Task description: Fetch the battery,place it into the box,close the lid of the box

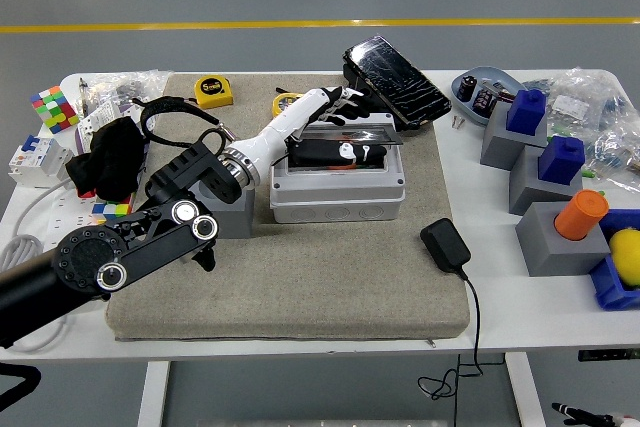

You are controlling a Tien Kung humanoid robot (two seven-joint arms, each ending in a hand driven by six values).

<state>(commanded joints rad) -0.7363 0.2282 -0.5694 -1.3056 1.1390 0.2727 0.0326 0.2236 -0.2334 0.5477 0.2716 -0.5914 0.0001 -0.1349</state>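
The grey box stands on the grey mat, and its clear lid lies almost flat over the opening. My left hand reaches in from the left on a white forearm; its dark fingers rest spread on the lid's rear edge and hold nothing. The orange battery inside the box is mostly hidden behind my left hand's black thumb. A second orange cylinder stands on a grey block at the right. My right hand just shows at the bottom right corner.
A grey block sits against the box's left side. A black charger with its cable lies at the front right, a black tablet behind the box. Blue blocks on grey stands, a tape measure and a colour cube line the edges.
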